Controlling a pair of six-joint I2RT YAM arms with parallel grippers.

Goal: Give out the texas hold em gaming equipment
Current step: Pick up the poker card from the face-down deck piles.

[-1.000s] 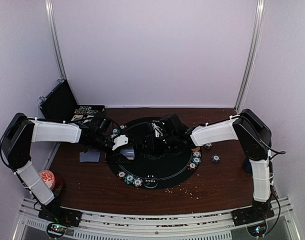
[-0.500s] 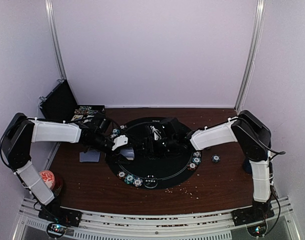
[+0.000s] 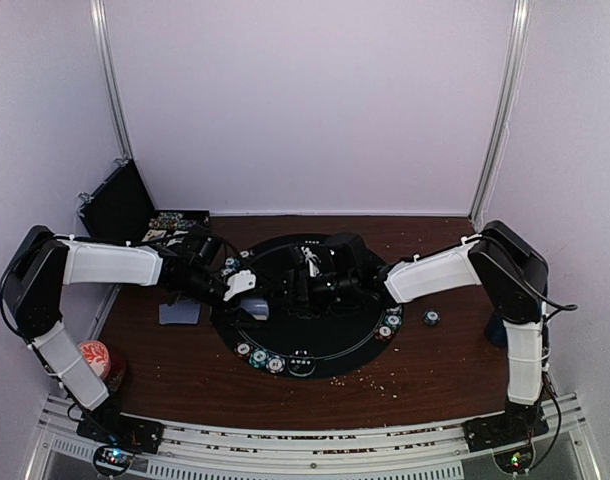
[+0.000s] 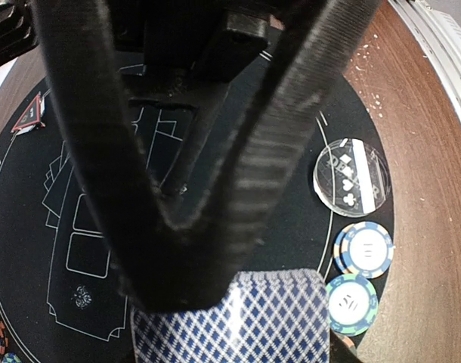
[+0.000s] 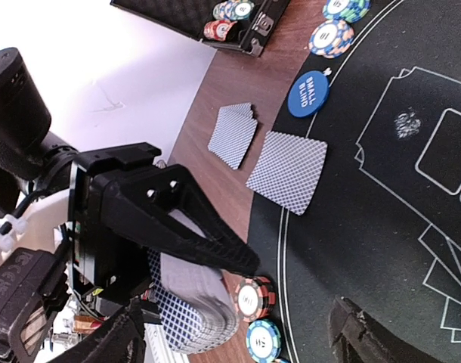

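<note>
My left gripper (image 3: 242,291) is shut on a deck of blue-diamond-backed playing cards (image 4: 230,318), held over the left edge of the round black mat (image 3: 330,350). The same deck (image 5: 187,304) shows in the right wrist view, pinched between the left gripper's black fingers (image 5: 208,227). My right gripper (image 5: 238,340) is open and empty, just right of the deck over the mat. One card (image 5: 287,172) lies on the mat's edge and a few cards (image 5: 234,134) on the wood. A blue button (image 5: 308,94), striped chips (image 5: 249,296) and a red triangle marker (image 4: 28,117) lie about.
An open black case (image 3: 120,205) with chips stands at the back left. A red-topped can (image 3: 97,358) sits front left and a dark mug (image 3: 497,330) at the right behind the right arm. More chips (image 3: 260,358) ring the mat's front, and one chip (image 3: 431,318) lies off it.
My right gripper's jaws have opened wider and the arm has shifted slightly over the mat. The left arm and its deck have stayed still.
</note>
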